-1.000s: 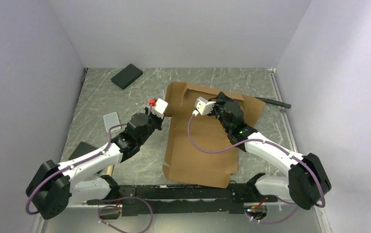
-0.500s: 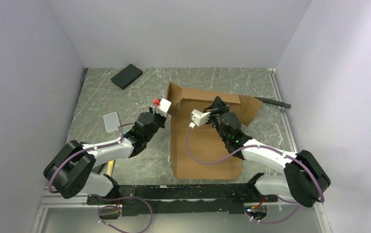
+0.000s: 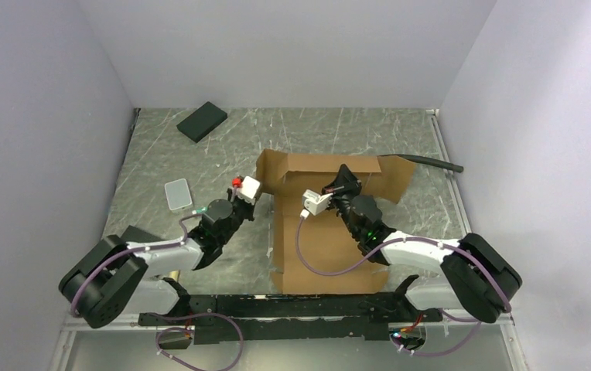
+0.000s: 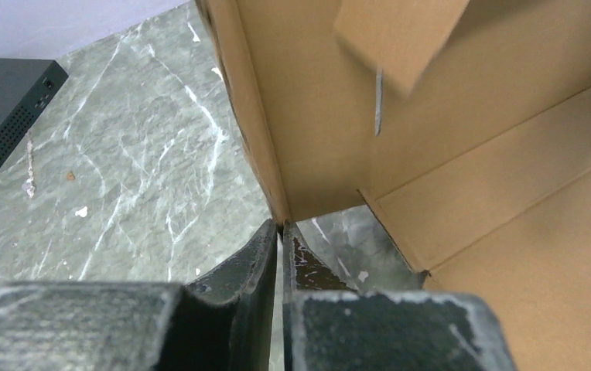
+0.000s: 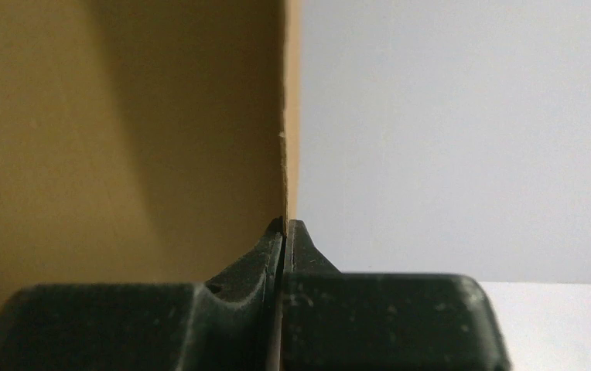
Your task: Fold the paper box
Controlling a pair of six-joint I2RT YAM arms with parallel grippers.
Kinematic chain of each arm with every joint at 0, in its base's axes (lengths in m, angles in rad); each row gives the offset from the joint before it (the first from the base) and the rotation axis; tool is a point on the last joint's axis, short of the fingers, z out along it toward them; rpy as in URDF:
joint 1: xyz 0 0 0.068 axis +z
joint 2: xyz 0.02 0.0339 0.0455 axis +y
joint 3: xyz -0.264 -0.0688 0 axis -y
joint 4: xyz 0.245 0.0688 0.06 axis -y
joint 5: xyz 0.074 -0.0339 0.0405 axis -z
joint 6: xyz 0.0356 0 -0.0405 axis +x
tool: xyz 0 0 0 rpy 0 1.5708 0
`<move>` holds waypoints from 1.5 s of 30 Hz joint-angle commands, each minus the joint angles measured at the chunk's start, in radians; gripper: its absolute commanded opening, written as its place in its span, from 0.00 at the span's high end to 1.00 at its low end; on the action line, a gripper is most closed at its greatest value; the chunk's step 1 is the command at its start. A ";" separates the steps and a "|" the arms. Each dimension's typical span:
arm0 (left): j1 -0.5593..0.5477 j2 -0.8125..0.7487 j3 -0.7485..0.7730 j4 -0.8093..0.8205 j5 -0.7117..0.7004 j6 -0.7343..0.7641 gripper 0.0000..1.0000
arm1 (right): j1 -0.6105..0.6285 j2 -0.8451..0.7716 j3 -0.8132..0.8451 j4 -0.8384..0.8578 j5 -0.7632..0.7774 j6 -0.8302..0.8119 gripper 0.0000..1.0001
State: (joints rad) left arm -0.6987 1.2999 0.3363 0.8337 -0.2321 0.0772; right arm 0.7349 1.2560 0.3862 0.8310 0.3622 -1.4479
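The right pincer was clamped on an upright flap of the paper box. The left pincer, barely parted, met its left wall's edge, grip unclear.

No readable text, label or number — anywhere (all three views)

Grey marble-pattern counter. Black vented box lay flat near the far-left corner. Small translucent grey tile sat mid-left, well apart from it. Black flat pad was near-left, partly hidden. Black bar lay far right.
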 commanded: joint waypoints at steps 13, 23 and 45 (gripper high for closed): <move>0.000 -0.401 -0.124 -0.177 0.022 -0.204 0.40 | 0.052 -0.074 -0.079 -0.024 0.050 0.036 1.00; -0.001 -0.370 -0.064 -0.193 0.144 -0.162 0.10 | 0.052 -0.110 -0.072 -0.124 0.063 0.123 1.00; 0.000 -0.084 0.102 -0.155 0.148 -0.201 0.94 | 0.048 -0.123 -0.033 -0.229 0.054 0.226 1.00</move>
State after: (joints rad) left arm -0.6987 1.2423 0.4004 0.7067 -0.1238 -0.0860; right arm 0.7868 1.1366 0.3340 0.6891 0.4046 -1.2919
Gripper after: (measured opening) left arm 0.112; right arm 0.018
